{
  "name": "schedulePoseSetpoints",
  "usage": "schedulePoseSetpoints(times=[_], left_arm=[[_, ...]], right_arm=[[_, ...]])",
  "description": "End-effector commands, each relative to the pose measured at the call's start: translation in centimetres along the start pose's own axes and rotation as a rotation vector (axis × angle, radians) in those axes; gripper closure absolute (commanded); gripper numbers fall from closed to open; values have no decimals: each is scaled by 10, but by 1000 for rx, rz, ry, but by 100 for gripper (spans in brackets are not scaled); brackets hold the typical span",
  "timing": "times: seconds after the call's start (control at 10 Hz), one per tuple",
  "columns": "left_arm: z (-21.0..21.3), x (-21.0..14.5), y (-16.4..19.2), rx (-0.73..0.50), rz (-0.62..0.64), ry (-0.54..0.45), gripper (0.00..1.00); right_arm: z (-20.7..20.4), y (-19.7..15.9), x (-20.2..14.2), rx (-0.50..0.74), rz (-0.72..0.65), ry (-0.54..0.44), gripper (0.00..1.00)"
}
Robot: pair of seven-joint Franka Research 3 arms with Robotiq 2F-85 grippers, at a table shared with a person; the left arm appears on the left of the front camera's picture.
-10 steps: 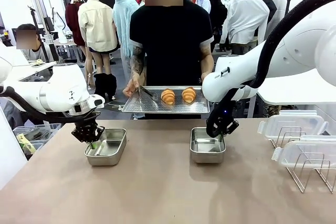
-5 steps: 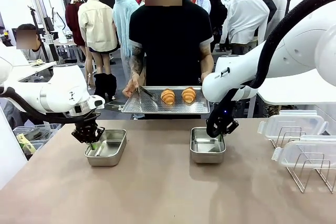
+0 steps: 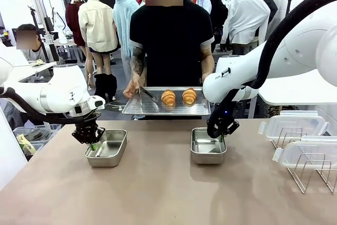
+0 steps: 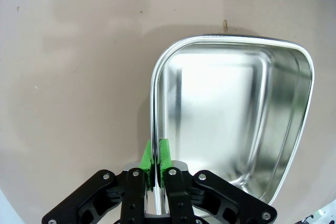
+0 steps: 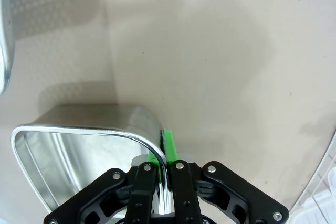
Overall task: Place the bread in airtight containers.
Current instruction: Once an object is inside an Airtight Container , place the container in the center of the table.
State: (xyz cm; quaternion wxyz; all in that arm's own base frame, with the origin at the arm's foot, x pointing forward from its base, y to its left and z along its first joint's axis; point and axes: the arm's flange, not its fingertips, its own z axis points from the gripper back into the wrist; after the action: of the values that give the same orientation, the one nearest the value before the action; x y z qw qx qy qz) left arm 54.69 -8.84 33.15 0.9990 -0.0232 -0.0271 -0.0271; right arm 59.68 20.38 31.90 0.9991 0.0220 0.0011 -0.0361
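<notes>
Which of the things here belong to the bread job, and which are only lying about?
Of the job: left croissant, right croissant, left tin, right tin, plastic lids.
Only about: perforated tray under the croissants, tongs on it, wire rack holding the lids.

No legible text, label, brand or number anywhere in view.
</notes>
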Motion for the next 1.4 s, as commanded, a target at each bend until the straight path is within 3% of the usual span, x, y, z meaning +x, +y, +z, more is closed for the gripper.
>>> schedulePoseSetpoints(times=[0.0, 0.2, 0.5, 0.8, 0.9, 1.3], left_arm=[[19, -14, -22, 28, -32, -19, 100], [60, -34, -46, 85, -44, -76, 100], [97, -56, -62, 98, -67, -83, 100], [103, -59, -68, 25, -43, -121, 100], [107, -59, -70, 86, -100, -87, 100], [107, -59, -70, 86, -100, -87, 100]], right_arm=[[23, -3, -37, -18, -18, -30, 100], [63, -4, -70, -5, -54, -105, 100], [87, 1, -77, 2, -17, -49, 100], [93, 8, -71, -29, -10, -10, 100], [94, 2, -83, -15, 1, -45, 100], [94, 2, -83, -15, 1, -45, 100]])
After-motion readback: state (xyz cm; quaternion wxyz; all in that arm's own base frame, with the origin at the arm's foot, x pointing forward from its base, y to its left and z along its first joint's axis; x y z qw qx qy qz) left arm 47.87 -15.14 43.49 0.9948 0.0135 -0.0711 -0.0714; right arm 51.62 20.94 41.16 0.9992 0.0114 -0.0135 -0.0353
